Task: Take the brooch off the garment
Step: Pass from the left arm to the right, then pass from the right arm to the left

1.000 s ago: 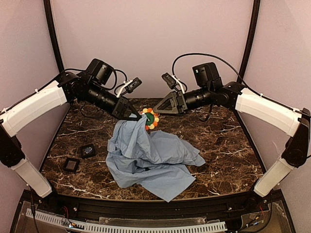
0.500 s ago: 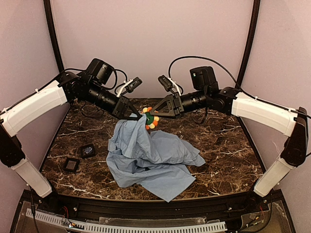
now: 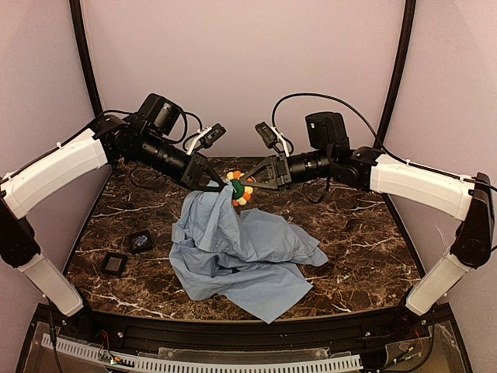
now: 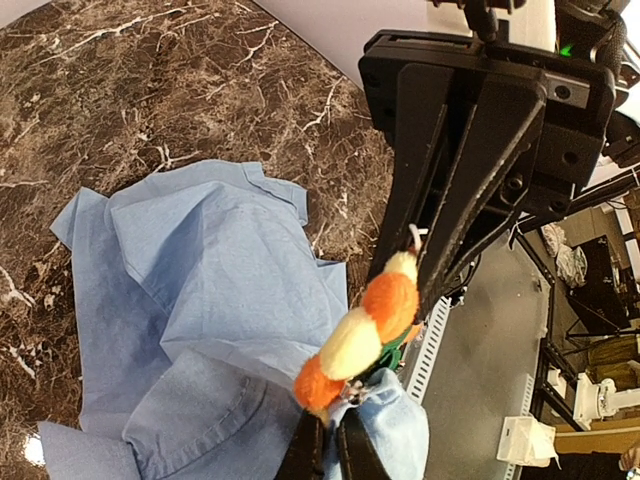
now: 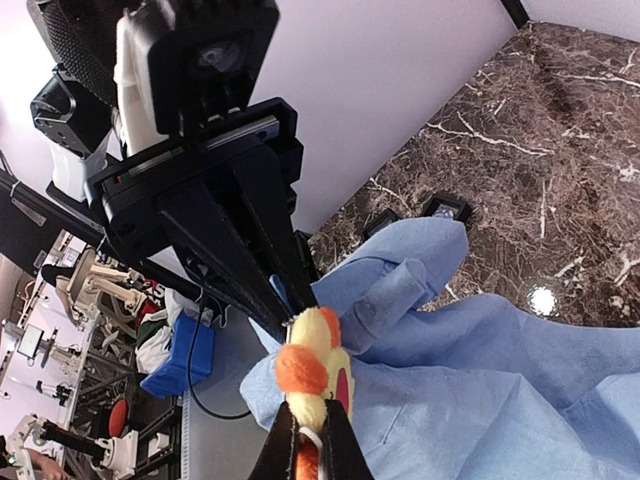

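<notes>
The light blue garment (image 3: 241,252) lies heaped on the marble table, with one corner lifted up at the back. The flower-shaped brooch (image 3: 241,191), with orange and yellow petals and a green centre, is pinned on that raised corner. My left gripper (image 3: 224,186) is shut on the fabric right behind the brooch (image 4: 365,330), a blue fold showing between its fingers (image 4: 310,455). From the right, my right gripper (image 3: 248,185) is shut on the brooch (image 5: 312,362), pinching a yellow petal between its fingertips (image 5: 285,450). The two grippers meet tip to tip above the garment (image 5: 480,400).
Two small black square pads (image 3: 140,241) (image 3: 114,264) lie on the table (image 3: 357,225) left of the garment. Purple walls close in the back and both sides. Black frame posts stand in the back corners.
My right gripper has moved left to the brooch and closed on a petal. The left gripper has kept the raised fabric in the same place.
</notes>
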